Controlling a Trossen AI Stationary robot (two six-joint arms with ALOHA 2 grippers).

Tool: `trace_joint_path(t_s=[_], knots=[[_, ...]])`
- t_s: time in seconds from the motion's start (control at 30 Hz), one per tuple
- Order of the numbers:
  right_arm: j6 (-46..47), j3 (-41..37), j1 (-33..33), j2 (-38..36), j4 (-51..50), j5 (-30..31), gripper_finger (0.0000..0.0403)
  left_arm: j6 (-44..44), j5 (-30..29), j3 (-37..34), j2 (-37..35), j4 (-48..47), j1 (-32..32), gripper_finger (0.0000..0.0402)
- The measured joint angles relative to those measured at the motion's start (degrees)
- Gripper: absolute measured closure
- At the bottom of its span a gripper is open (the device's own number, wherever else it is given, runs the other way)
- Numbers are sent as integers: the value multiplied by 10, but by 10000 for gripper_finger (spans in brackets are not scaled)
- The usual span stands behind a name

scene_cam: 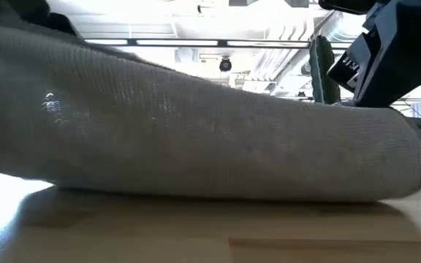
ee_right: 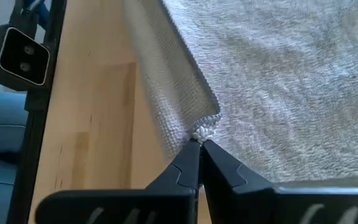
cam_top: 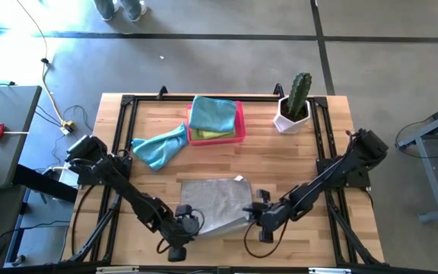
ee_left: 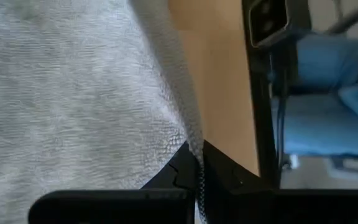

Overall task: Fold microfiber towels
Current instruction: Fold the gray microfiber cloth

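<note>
1. The grey towel point(cam_top: 213, 202) lies on the near middle of the surface point(cam_top: 295, 152), its near edge lifted.
2. The left claw point(ee_left: 199, 167) is clamped on the towel's near-left corner; the right claw point(ee_right: 199, 149) pinches the near-right corner.
3. It looks light, soft and limp, likely to sag between grips, so corners are the best holds.
4. Other towels point(cam_top: 211, 114) sit in the pink tray point(cam_top: 241, 122), far side.

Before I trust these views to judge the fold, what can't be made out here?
- Low view: the grey towel fills the picture, hiding the table behind it.
- High view: the pink tray is mostly covered by a teal towel and a lime towel; their count is unclear.
- Wrist views: the grey towel's far edges are cut off.
</note>
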Motion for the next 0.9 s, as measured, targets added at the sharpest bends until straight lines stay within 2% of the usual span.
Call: trace_joint_path(t_s=[0.13, 0.3, 0.5, 0.63, 0.9], knots=[[-30, 0, -10, -1, -1, 1, 403, 38, -5, 15, -12, -76, 18, 401], [-50, 0, -34, -5, -27, 12, 403, 96, -64, 33, -12, -186, 50, 401], [-74, 0, -77, -5, -80, 59, 403, 164, -108, 34, -9, -221, 85, 401], [-74, 0, -106, -5, -115, 63, 403, 212, -124, 33, -9, -233, 104, 401], [-120, 0, -141, -5, -116, 87, 403, 292, -138, 33, -2, -241, 144, 401]])
